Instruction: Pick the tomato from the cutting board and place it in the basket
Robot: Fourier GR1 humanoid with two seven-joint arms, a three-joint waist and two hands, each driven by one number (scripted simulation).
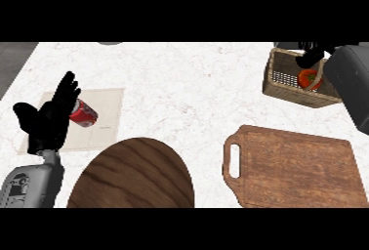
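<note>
We see the white marbled counter running from a dark strip at its left edge to the right border of the view, with a wide bare stretch through its middle, between the things on the left and those on the right. Along the lower edge lie a round dark wooden plate and, to its right, the brown cutting board, its handle slot turned toward the plate; nothing rests on the board. At the far right, close to the counter's upper corner, stands the wicker basket, and the tomato shows red inside it, against the right wall. Our right robot hand hangs over the basket's top, its dark fingers bent downward just above the tomato; we cannot tell whether they touch or hold it, as the grey forearm covers part of the basket. On the left side a pale mat carries a red can standing upright. Our left robot hand rests there with fingers straight and spread, pointing up, overlapping the mat's left part and just beside the can, holding nothing.
</note>
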